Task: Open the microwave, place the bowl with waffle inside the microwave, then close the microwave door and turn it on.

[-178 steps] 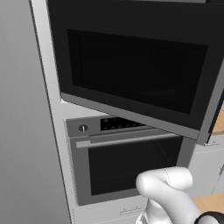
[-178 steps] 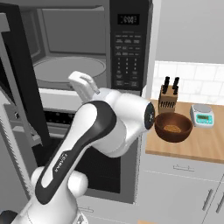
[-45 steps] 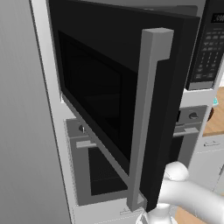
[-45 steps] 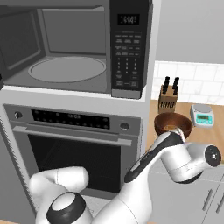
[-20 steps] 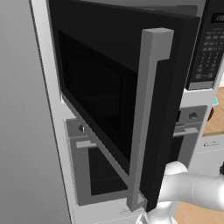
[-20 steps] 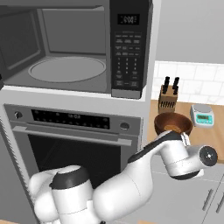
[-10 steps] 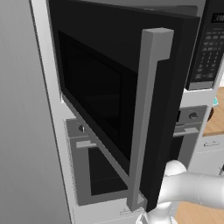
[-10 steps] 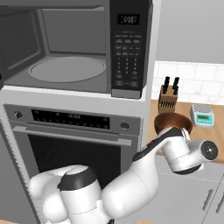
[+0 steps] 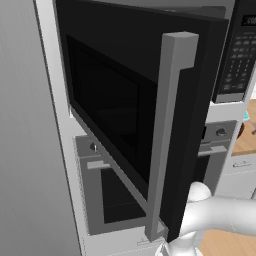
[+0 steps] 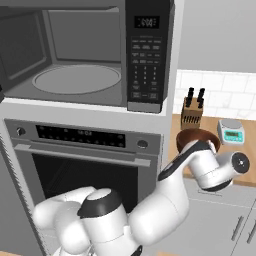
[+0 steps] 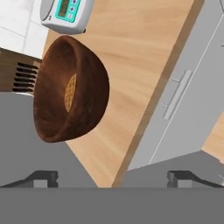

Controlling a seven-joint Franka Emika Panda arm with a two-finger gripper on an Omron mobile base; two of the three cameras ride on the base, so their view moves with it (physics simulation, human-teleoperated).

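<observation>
Swinging further right since a second ago, the gripper (image 11: 112, 177) hangs spread wide beside the bowl (image 11: 72, 89) with waffle (image 11: 70, 92), upper left on the desk (image 11: 131, 61). Microwave door (image 9: 145, 115) stands open.

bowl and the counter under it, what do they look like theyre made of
The bowl looks like dark wood with a slight sheen: brown with faint grain streaks. The counter looks like light wood, matte, with fine grain lines, possibly laminate.
</observation>
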